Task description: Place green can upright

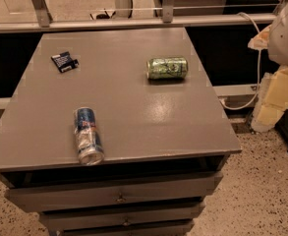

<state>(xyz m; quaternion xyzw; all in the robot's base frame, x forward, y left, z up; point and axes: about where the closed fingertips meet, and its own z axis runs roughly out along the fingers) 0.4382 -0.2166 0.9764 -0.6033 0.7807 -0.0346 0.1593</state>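
The green can [167, 68] lies on its side on the far right part of the grey bench [133, 107], well apart from a blue-and-silver can [88, 135] lying near the front edge. The gripper [287, 31] shows as a white housing at the upper right edge, off the bench; its state cannot be told

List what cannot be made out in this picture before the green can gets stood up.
- Gripper: not fully in the camera view; only a part of it shows, cut off by the right edge.
- Green can: on its side; print too small to read.
- Blue can: label blurred.
- Dark packet: writing too small.
- Drawers: lower ones cut off by the bottom edge.
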